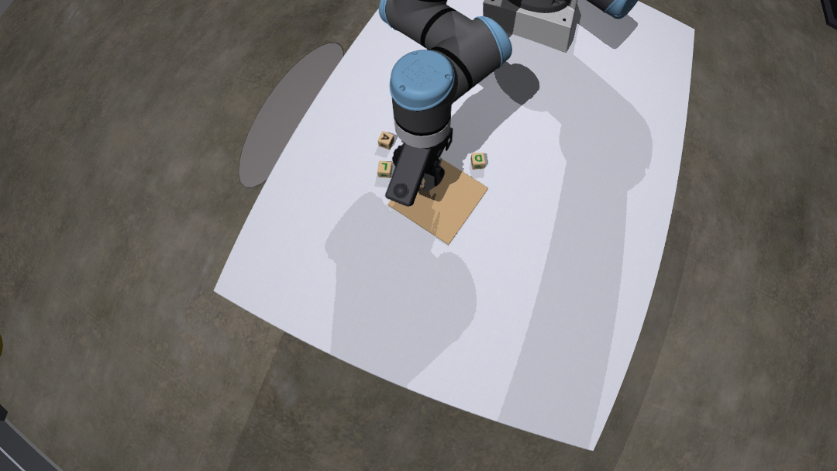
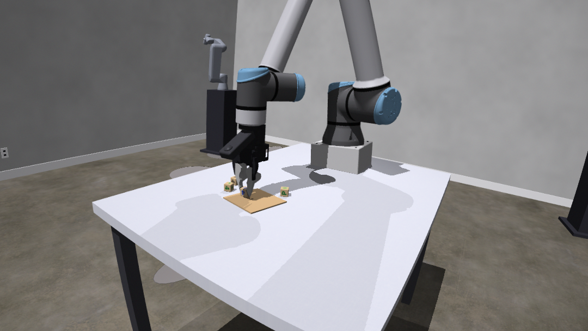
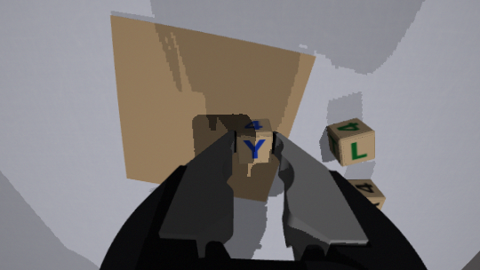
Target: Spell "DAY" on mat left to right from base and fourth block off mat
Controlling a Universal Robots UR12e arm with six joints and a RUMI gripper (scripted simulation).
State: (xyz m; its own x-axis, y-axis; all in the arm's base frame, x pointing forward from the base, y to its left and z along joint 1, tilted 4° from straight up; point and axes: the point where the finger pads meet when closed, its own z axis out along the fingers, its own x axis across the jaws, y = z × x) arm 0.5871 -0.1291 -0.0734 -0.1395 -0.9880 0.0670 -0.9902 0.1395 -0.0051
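My gripper [image 2: 245, 192] [image 3: 252, 132] is shut on the Y block [image 2: 242, 191] [image 3: 254, 150], one finger on each side. The blue Y faces up and reads upright in the wrist view. The block is low at the tan mat [image 1: 459, 204] [image 2: 263, 200] [image 3: 144, 111], near one edge; whether it touches the mat I cannot tell. The green D block [image 1: 478, 159] [image 2: 284, 191] is off the mat, just beyond another edge. The green L block [image 1: 384, 169] [image 2: 228, 187] [image 3: 357, 144] and black A block [image 1: 385, 139] [image 2: 234, 181] [image 3: 368, 189] are off the mat on the opposite side from D.
All of these are on the white table [image 1: 527, 351] [image 2: 329, 246]. The robot's base [image 1: 539, 29] [image 2: 343, 158] stands at the table's far end in the exterior view. The L and A blocks are close together beside the gripper. Arm shadows cross the mat and table.
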